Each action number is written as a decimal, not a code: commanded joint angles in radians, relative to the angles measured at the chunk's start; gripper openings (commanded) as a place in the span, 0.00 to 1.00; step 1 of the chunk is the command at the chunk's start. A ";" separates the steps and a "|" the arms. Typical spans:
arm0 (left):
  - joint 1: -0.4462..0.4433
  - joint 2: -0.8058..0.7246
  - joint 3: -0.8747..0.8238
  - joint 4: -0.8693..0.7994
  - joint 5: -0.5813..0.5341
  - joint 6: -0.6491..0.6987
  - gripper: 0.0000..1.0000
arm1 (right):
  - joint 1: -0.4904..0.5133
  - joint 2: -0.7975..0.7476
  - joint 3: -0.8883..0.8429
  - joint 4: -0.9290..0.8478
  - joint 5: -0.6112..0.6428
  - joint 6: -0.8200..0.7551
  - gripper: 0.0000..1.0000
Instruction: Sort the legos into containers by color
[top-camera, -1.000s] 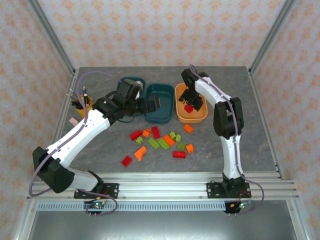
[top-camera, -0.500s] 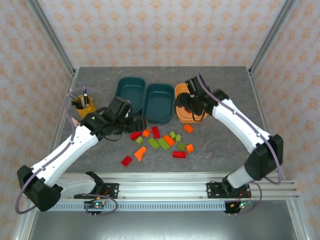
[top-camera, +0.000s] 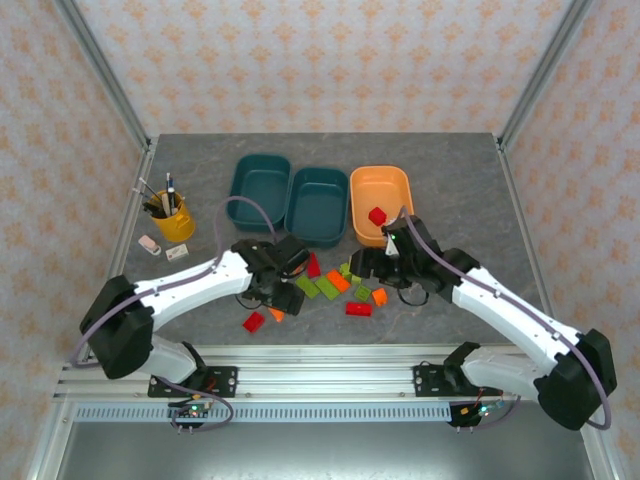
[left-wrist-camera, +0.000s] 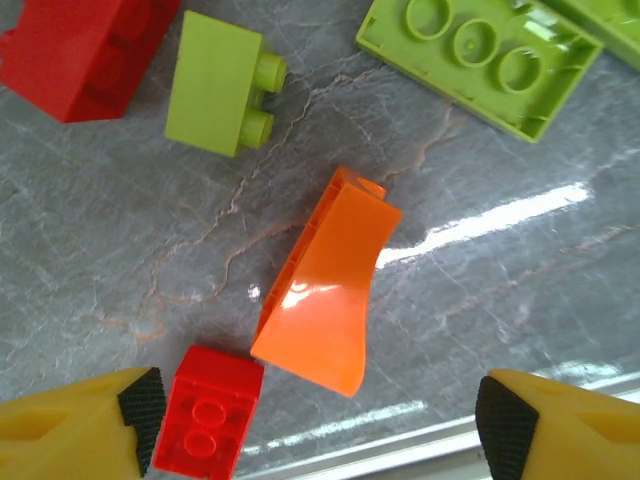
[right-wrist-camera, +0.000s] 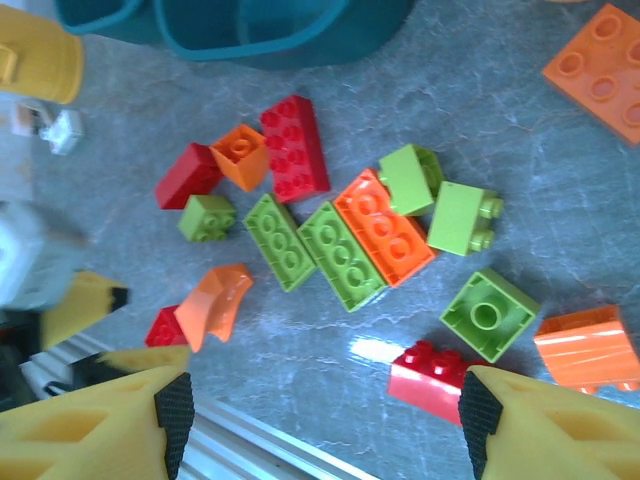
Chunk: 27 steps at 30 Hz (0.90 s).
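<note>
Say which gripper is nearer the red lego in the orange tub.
Right. The right gripper is in front of the orange tub; the left gripper is farther left, over an orange wedge.

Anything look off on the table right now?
Nothing looks spilled or broken. One lime brick lies on its side, studs sideways; a red brick sits in the orange tub, perhaps a colour mismatch.

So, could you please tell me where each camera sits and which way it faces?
Top external: fixed above and behind the bases, looking down on the table; left arm and right arm show.
Left wrist: on the left arm, facing down, close over an orange wedge brick; open jaws at the bottom corners.
Right wrist: on the right arm, facing down over the brick pile; open jaws at the bottom.
Shared: both wrist views hold that wedge.
</note>
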 joint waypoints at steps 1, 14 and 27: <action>-0.011 0.066 0.015 0.029 -0.041 0.058 0.80 | 0.002 -0.023 -0.038 0.054 -0.045 0.031 0.73; -0.013 0.223 0.011 0.135 -0.018 0.075 0.50 | 0.002 -0.071 -0.066 0.034 -0.015 0.063 0.73; -0.014 0.157 0.017 0.103 -0.046 0.058 0.19 | 0.002 -0.032 -0.006 -0.012 0.052 0.059 0.72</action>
